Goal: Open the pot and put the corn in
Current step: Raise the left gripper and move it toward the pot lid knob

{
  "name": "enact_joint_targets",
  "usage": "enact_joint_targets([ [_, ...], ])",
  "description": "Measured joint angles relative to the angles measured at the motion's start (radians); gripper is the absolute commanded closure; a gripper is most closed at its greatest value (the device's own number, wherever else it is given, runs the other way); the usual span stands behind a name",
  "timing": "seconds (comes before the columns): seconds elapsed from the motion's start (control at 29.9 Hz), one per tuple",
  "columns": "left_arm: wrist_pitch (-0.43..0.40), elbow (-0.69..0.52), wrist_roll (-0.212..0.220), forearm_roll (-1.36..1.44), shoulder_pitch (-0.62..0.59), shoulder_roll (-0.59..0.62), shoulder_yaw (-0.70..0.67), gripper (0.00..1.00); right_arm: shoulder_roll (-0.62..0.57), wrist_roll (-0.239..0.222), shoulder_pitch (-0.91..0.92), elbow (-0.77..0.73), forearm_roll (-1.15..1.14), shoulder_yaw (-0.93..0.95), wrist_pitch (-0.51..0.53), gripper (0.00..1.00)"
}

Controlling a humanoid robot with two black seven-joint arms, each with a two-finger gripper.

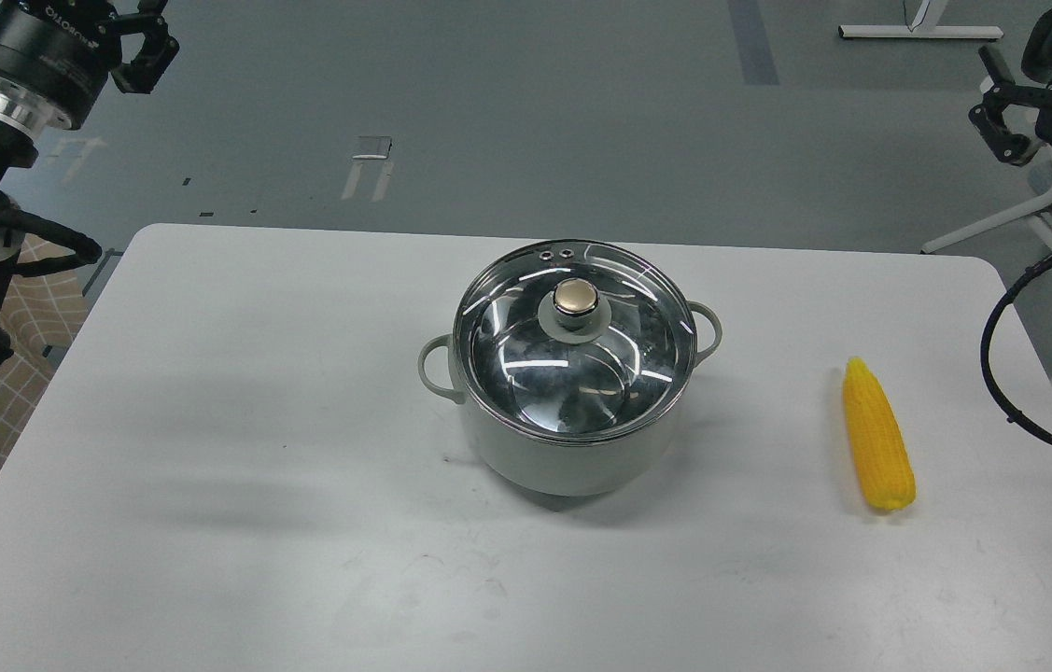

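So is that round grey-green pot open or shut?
Shut. The glass lid with gold knob sits flat on the round grey-green pot, covering its rim.

Corn (878, 437) right of pot (572, 448) (lid (574, 338) on)
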Motion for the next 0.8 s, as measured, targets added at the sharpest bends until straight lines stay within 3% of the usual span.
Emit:
enact_joint_targets([
  [0.27,0.000,0.000,-0.016,0.024,-0.015,0.003,-0.001,0.03,-0.007,-0.003,-0.002,0.004,0.001,0.020,0.005,0.00],
  [0.43,0.000,-0.047,-0.047,0.116,-0.026,0.005,-0.001,0.03,-0.021,0.001,-0.016,0.009,0.001,0.020,0.029,0.00],
  [0.8,0.000,-0.550,-0.056,0.759,0.019,0.096,0.029,0.09,-0.020,0.006,-0.060,0.008,0.002,0.023,0.031,0.00],
])
